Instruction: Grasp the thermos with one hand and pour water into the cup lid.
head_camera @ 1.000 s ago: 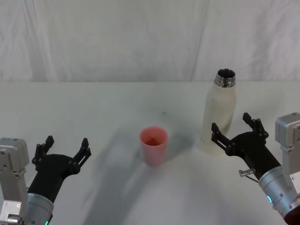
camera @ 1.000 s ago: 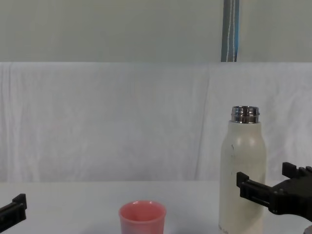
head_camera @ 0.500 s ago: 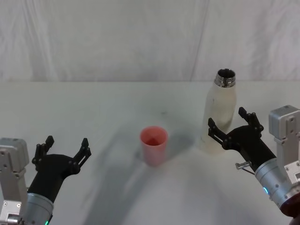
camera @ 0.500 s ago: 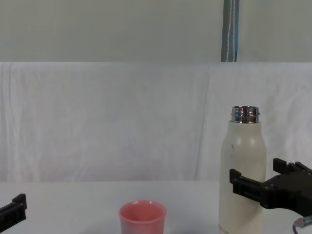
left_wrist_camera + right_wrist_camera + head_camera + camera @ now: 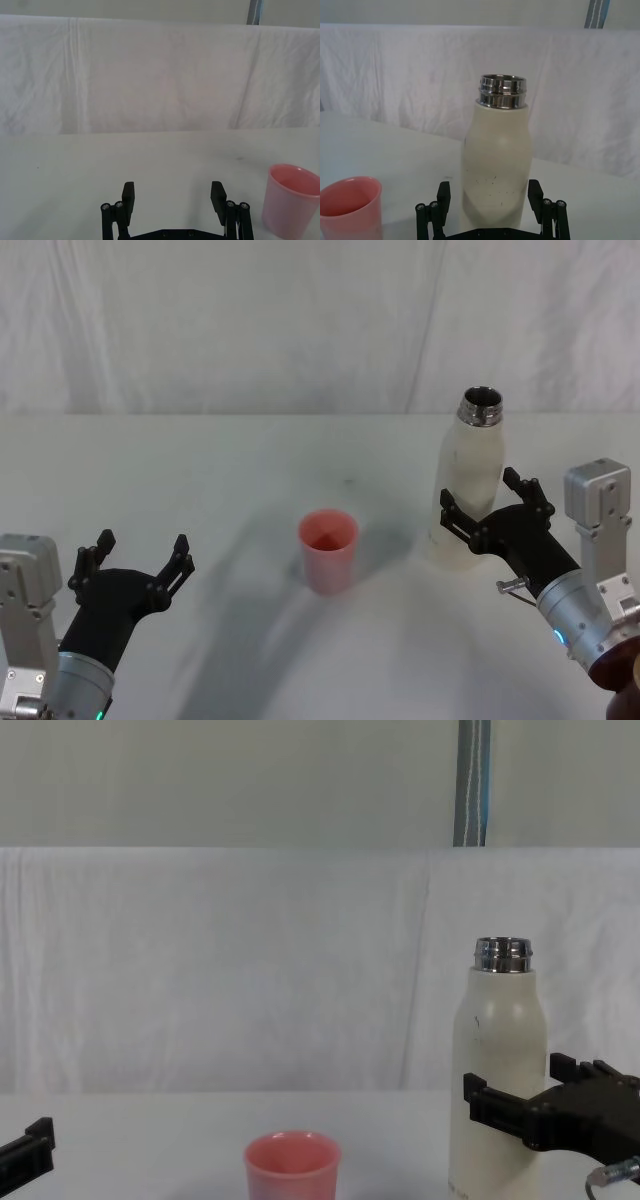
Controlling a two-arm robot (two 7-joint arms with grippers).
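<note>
The thermos [image 5: 470, 480] stands upright on the white desk [image 5: 200, 470]. It is a tall cream-white bottle with a shiny steel neck. Its top is open, with no lid on it. In the right wrist view the thermos [image 5: 497, 160] has small dark specks low on its side.

The cup lid [image 5: 327, 550] is a small pink cup. It stands upright on the desk, to the left of the thermos and a bit nearer to the robot. The two are apart and do not touch. In the chest view the cup lid [image 5: 292, 1168] is much shorter than the thermos [image 5: 498, 1070].

The right hand [image 5: 490, 512] is at the thermos, low on its body. Its black fingers are spread wide, one on each side of the bottle. In the right wrist view the right hand [image 5: 490, 192] has the bottle between its fingers, and there is a little gap on each side. It is not squeezing the thermos.

The left hand [image 5: 138, 557] is far to the left of the thermos, past the cup lid. It hangs low over the desk near the robot. Its fingers are spread open too, and it holds nothing. In the left wrist view the left hand [image 5: 173, 195] has bare desk between its fingers.

A white cloth [image 5: 250, 320] hangs behind the desk.
</note>
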